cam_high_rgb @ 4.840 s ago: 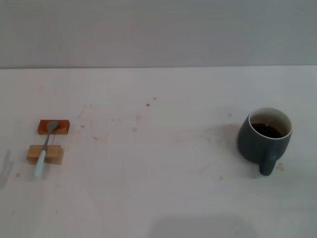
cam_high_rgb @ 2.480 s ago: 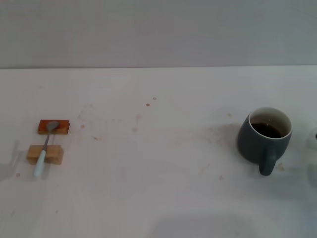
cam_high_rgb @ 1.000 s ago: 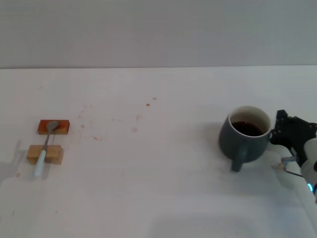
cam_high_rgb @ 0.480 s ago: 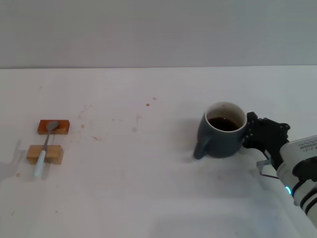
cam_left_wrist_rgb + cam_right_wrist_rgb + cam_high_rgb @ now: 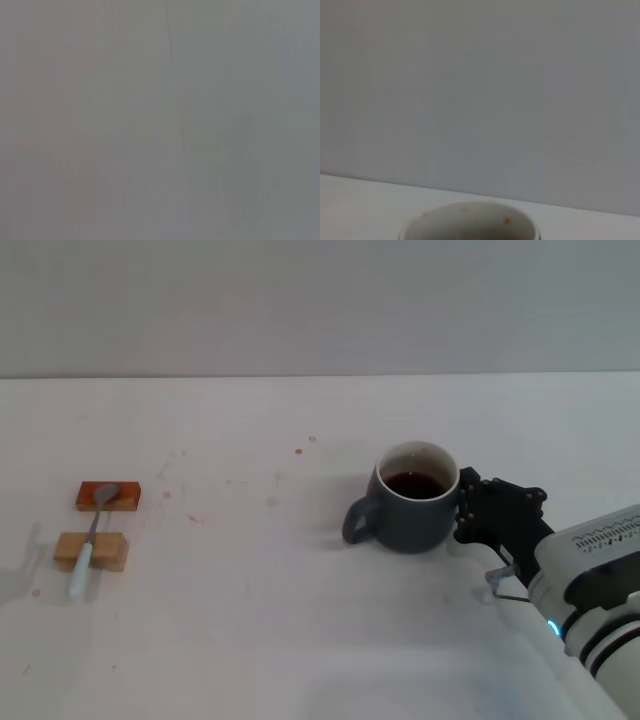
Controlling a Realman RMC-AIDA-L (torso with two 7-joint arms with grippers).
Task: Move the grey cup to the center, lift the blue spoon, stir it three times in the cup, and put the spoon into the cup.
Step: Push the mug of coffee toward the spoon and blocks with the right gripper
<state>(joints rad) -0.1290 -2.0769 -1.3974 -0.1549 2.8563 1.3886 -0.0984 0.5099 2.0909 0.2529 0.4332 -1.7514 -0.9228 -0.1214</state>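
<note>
— Cup and tool first: where are they?
— Nearest is the right tool (image 5: 468, 512), low on the table's right side, its black fingers pressed against the right wall of the grey cup (image 5: 412, 498). Whether those fingers are spread or closed, I cannot tell.
— And the cup itself?
— It stands upright on the white table (image 5: 300, 640), a little right of the middle, handle pointing left, dark brown liquid inside. The right wrist view catches only its pale rim (image 5: 470, 222) with a blank wall behind.
— The spoon?
— The blue spoon (image 5: 91, 540) lies far off at the left, well apart from the cup. Its pale handle crosses a tan wooden block (image 5: 91, 551); farther back, its metal bowl rests on an orange-red block (image 5: 108, 496).
— The left tool?
— Out of sight; its wrist view shows a plain grey surface.
</note>
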